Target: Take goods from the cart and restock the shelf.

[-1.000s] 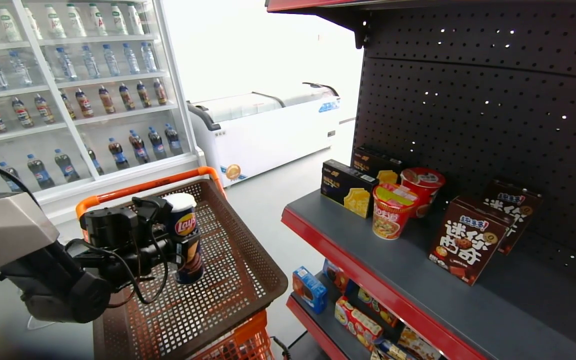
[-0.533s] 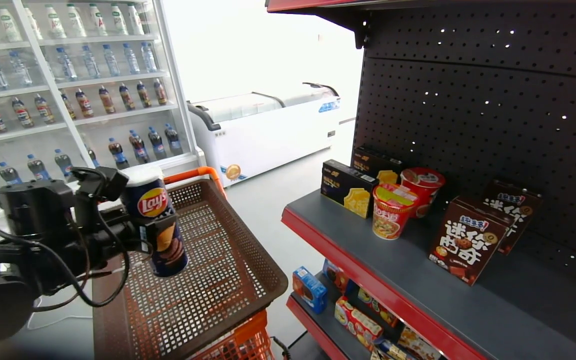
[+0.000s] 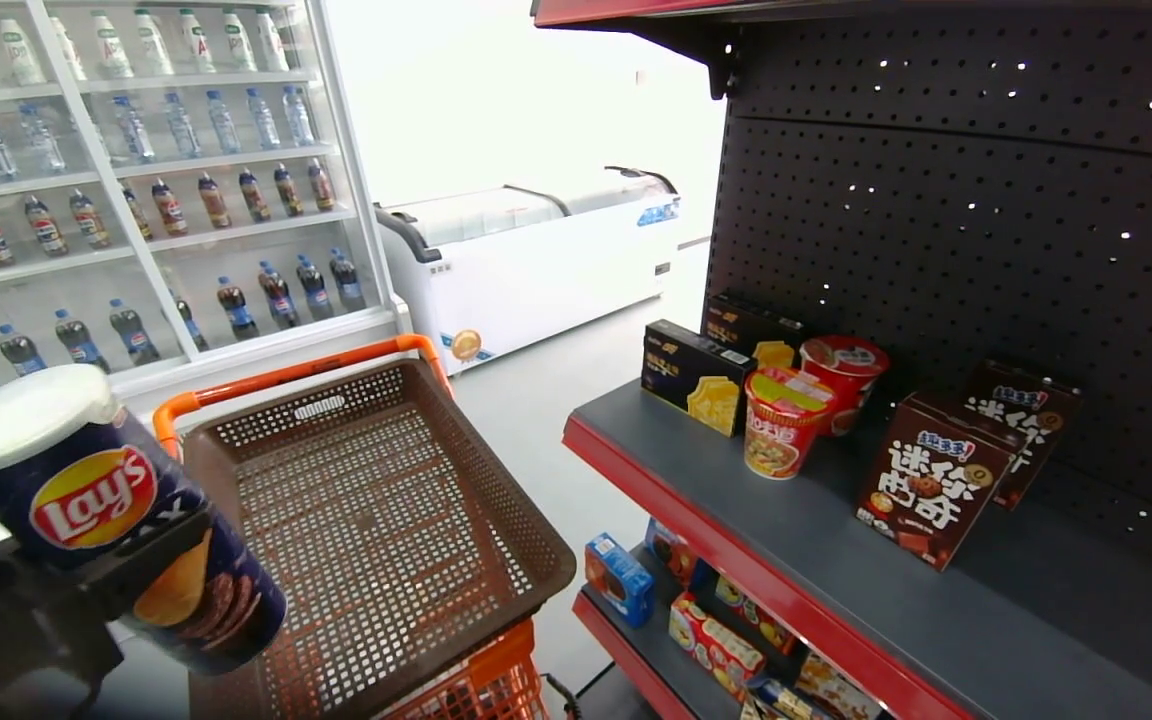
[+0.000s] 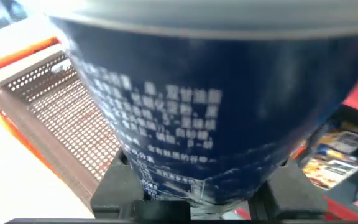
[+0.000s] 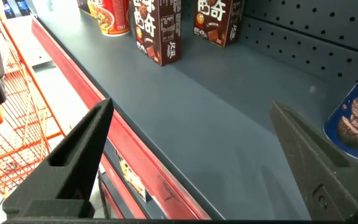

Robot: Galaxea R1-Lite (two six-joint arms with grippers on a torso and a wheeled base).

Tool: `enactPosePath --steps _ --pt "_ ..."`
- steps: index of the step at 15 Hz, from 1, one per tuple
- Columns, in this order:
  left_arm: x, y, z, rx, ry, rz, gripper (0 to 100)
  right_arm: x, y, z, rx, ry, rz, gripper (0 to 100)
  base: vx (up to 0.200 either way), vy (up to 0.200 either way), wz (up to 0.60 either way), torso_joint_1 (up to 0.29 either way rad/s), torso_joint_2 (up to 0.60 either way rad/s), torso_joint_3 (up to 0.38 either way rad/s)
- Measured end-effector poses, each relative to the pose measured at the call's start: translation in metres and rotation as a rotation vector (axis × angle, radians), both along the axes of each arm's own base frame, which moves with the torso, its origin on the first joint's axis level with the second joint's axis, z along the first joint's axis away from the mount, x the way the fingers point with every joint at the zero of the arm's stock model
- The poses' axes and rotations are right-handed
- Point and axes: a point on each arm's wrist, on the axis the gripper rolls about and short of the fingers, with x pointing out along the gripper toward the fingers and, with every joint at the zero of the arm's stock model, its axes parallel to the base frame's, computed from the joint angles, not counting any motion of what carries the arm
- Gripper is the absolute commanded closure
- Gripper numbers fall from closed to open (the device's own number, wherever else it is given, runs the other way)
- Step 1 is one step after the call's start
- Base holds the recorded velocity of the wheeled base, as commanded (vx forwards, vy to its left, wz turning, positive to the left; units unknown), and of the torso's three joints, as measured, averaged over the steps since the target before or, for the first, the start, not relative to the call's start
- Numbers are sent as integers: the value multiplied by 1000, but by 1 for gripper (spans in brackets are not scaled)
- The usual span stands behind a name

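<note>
Holding the chips can (image 3: pixel 106 510) nearly upright, your left claw (image 4: pixel 204 196) is clamped on it near the cart (image 3: pixel 496 520). The shelf (image 3: pixel 836 560) lies well off to your right, where your right claw (image 5: pixel 191 162) hangs wide apart.

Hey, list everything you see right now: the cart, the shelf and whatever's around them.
chip cans: two, blue, one with a white lid held up near the cart, one on the shelf
cart basket: one, brown mesh with an orange handle, left of the shelf
shelf: one, grey board with a red edge, on the right
flat boxes: two, black and yellow, at the shelf's far end
cup noodles: two, red, beside the flat boxes
tall boxes: two, brown, nearer along the shelf
packets: several, mixed colours, on the lower shelf
drinks fridge: one, white frame, behind the cart
chest freezer: one, white, far back
left pincer: shut on a chip can
right pincer: open, over the shelf's front edge
</note>
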Motion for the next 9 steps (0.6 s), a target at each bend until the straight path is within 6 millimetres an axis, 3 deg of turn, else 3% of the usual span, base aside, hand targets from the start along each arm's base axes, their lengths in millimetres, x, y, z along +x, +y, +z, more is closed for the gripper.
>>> enactPosePath --steps 2,5,9 --pt "-31 -2 -3 -10 -68 -38 100 0 0 0 0 0 0 0 0 0 0 0 0 0" --pt "-60 -2 -8 -4 -100 -33 100 0 0 0 0 0 -1 0 0 0 0 0 0 0" --pt "-93 -1 -10 3 -117 -17 100 0 0 0 0 -1 0 0 0 0 -600 -1 2 2"
